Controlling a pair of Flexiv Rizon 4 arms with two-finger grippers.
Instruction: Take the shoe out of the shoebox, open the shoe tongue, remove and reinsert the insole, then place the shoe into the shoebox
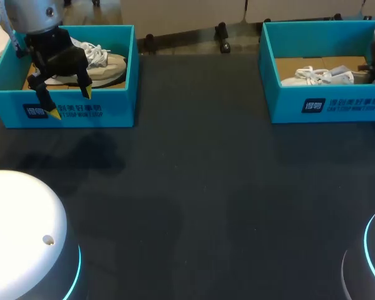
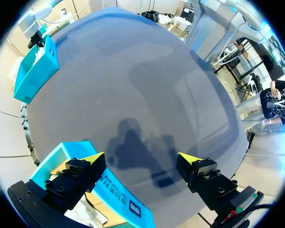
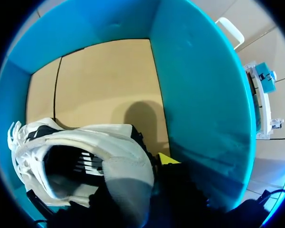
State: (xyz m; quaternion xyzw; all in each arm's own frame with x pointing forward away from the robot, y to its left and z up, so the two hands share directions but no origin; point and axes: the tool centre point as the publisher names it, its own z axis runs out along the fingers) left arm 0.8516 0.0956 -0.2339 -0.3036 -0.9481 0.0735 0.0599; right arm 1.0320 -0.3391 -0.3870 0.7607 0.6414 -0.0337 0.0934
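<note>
Our right gripper (image 3: 165,164) sits deep in the right shoebox (image 3: 199,95), at the heel of the white shoe (image 3: 85,156) on its cardboard floor; whether it is clamped we cannot tell. Lifted carelessly, the shoe could snag on the close wall or slip from a shallow hold. Our left gripper (image 2: 141,164) hangs spread apart over the left shoebox (image 1: 112,109) and the other shoe (image 1: 106,62). A dark table (image 1: 200,187) separates the boxes.

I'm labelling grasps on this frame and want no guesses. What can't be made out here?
Right gripper: cut off by the head view's edge; in the right wrist view the white shoe covers most of it, so its grip is unclear.
Beige shoe: in the head view the left gripper hides part; the left wrist view shows only a sliver.
Insole: the white shoe's opening is too dark.
</note>
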